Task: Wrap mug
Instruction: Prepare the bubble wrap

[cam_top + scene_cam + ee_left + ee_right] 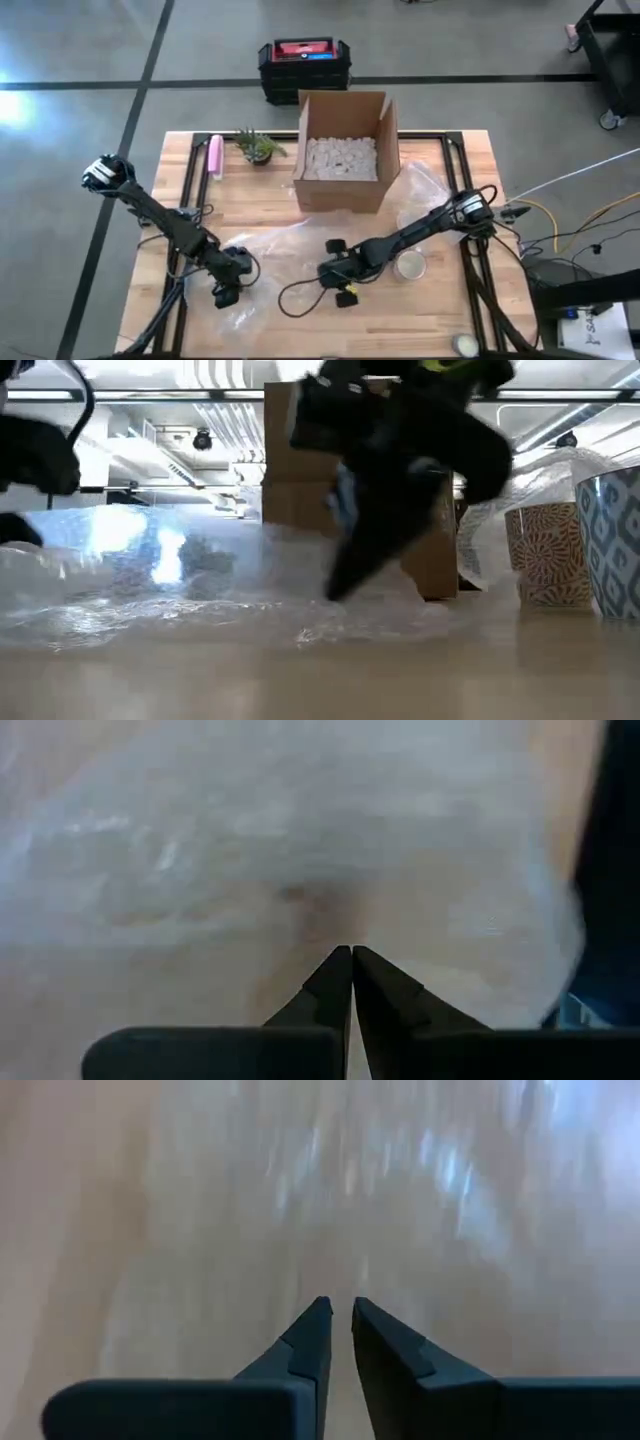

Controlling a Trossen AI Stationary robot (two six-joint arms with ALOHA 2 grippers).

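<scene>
The left gripper (351, 952) has its two dark fingers pressed together at the tips, with a fold of the clear crinkled plastic wrap sheet (265, 245) apparently caught between them, though the film is too thin to be sure it is pinched. The right gripper (340, 1305) has its fingers nearly closed, a narrow slit showing between the tips, low over the same sheet; whether it holds any film I cannot tell.

From above, the left gripper (225, 290) sits at the near left edge of the sheet and the right gripper (340, 275) at its right edge. The round patterned ceramic mug (409, 264) stands upright just beside the right arm, off the main spread of the film, and a second blue-patterned cup (612, 545) shows at the edge of the low view. Behind them is the open brown cardboard box (343, 150) filled with white packing pieces, all on the pale wooden table (450, 310).

The step looks like flattening and positioning the wrap, with the mug not yet on it. To do it well, the grippers should draw the film taut between them, low and slowly, so it spreads without tearing or bunching, and leave a flat patch free beside the mug.
</scene>
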